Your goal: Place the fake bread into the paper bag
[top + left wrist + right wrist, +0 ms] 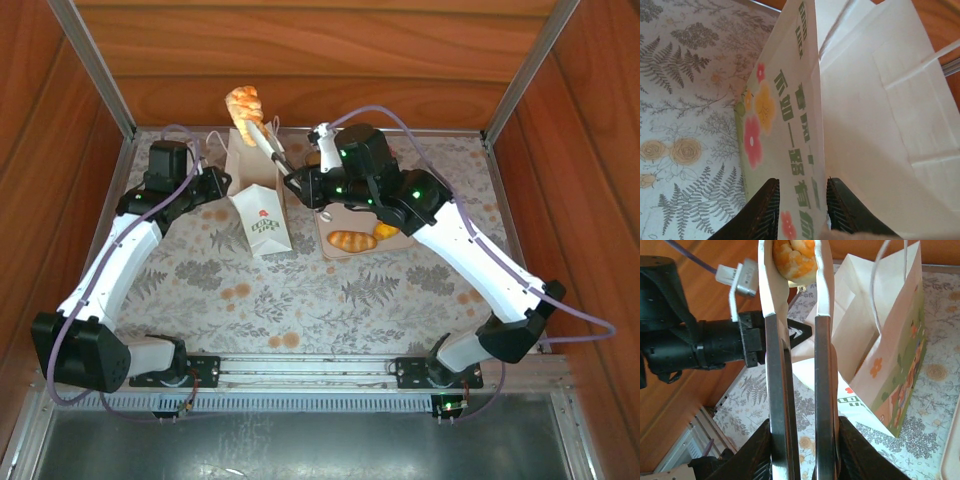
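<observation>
- Right gripper (807, 445): nearest the right wrist lens. Its jaws are drawn in tight on the two metal arms of the tongs (777, 390), squeezing them together.
- Braided roll (792, 257): pinched between the white tips of the tongs, raised well clear of the table.
- Paper bag (890, 340): upright on the patterned cloth, mouth open upward, loop handles up. From the right wrist it stands to the right of the tong blades and lower than the roll.
- Left gripper (801, 212): fingers set narrow, one on each side of the bag's printed wall near its top edge. Whether they press the paper cannot be told.
- Governing relation: from above, the tongs run diagonally from the right gripper toward the far left, crossing the bag. The roll sits high, at the far edge of the mouth.
- Judgement: the roll must come down and slightly nearer to enter. The right arm carries; the left is placed to steady.
- Not yet bagged: an oval loaf (350, 240) lies on the tray (403, 242), just right of the bag.
</observation>
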Controlling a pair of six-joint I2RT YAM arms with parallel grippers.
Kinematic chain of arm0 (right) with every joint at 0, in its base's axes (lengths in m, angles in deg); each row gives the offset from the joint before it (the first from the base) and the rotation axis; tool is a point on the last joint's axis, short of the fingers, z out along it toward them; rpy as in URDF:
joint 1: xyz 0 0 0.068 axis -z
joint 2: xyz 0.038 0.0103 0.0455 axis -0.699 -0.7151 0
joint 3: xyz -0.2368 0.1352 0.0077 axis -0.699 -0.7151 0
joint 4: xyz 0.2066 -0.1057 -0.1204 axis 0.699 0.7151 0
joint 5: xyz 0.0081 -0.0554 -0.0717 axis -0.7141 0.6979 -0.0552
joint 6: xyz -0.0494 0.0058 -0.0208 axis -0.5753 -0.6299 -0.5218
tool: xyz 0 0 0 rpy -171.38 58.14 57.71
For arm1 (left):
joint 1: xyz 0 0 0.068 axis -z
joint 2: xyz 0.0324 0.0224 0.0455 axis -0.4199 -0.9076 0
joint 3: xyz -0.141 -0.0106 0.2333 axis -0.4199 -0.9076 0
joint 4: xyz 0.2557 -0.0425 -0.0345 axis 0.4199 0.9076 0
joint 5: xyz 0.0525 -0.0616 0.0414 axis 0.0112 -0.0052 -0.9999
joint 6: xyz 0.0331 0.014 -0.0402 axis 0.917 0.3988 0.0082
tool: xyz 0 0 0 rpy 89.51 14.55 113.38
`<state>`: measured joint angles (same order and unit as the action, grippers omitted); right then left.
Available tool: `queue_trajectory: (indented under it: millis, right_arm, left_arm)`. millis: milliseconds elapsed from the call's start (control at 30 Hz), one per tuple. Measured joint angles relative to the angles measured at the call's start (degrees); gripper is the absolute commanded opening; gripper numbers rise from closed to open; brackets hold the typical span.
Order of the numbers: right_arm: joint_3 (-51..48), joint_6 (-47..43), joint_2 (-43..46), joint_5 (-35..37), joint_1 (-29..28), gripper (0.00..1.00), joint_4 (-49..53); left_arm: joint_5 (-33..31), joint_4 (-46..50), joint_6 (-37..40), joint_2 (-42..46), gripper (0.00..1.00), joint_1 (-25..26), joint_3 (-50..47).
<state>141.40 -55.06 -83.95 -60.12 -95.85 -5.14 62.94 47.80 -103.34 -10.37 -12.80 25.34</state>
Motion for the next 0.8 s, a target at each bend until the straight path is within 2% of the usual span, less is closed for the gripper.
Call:
queue_trajectory:
  millis: [200, 533, 800]
  right_arm:
    - [0.2, 0.5, -3.4, 0.3, -0.3, 0.16, 1.1]
    - [7.1, -1.6, -9.4, 2.9, -0.3, 0.16, 11.6]
    - [9.8, -3.9, -9.4, 5.5, -0.3, 0.17, 18.8]
  left_arm:
    - [-0.5, -0.3, -0.5, 0.3, 0.30, 0.0, -0.3]
    - [-1.0, -0.7, -1.8, 1.4, 0.14, 0.0, -1.0]
    - [-1.1, -0.9, -2.7, 1.8, 0.11, 0.0, -1.2]
